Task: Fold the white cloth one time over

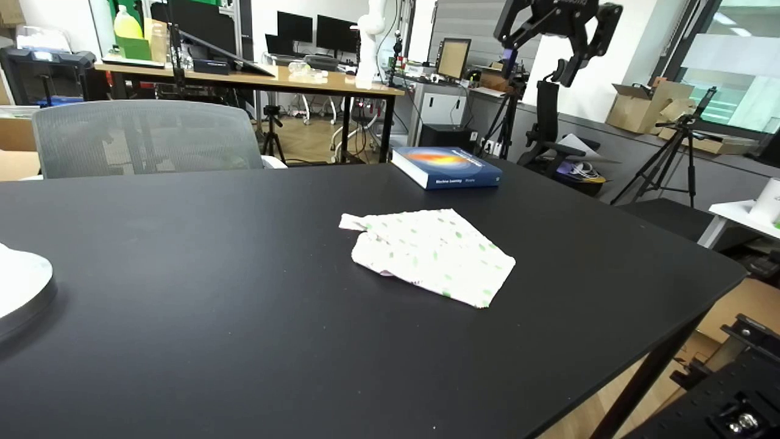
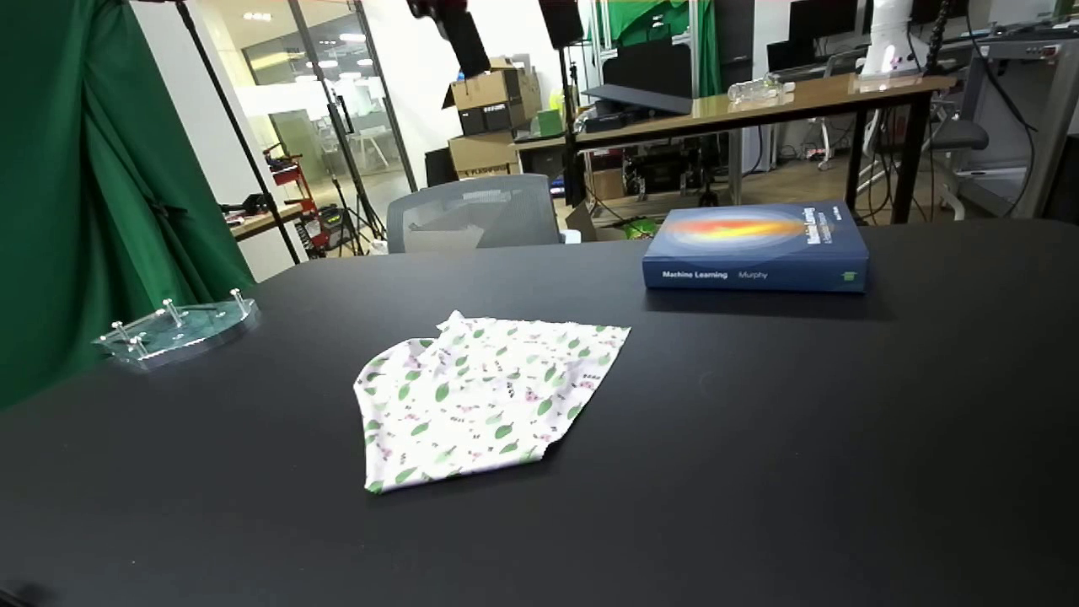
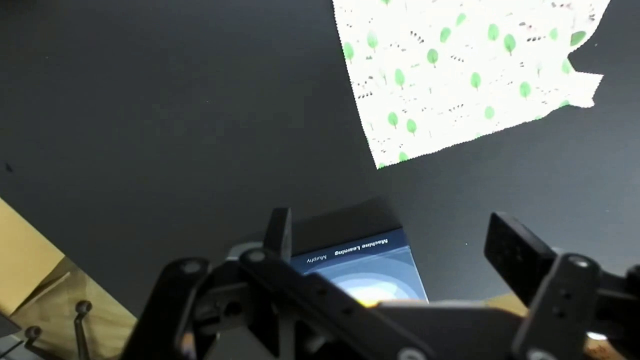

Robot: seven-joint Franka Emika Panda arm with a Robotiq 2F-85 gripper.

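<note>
The white cloth [image 1: 436, 253] with green leaf prints lies on the black table [image 1: 213, 335] in both exterior views. It is spread mostly flat, with a crumpled corner and a wavy edge. It also shows in an exterior view [image 2: 489, 396] and at the top right of the wrist view [image 3: 465, 75], cut off by the frame. My gripper [image 1: 539, 70] is high above the table, well apart from the cloth. In the wrist view the gripper [image 3: 392, 230] has its fingers wide apart with nothing between them. The blue book lies far below the fingers.
The thick blue book [image 1: 448, 167] lies on the table near the cloth; it also shows in an exterior view [image 2: 754, 249]. A clear plate with upright screws [image 2: 181, 333] lies at a table edge. A white rounded object [image 1: 24, 277] is at the left. A grey chair [image 1: 146, 137] stands behind.
</note>
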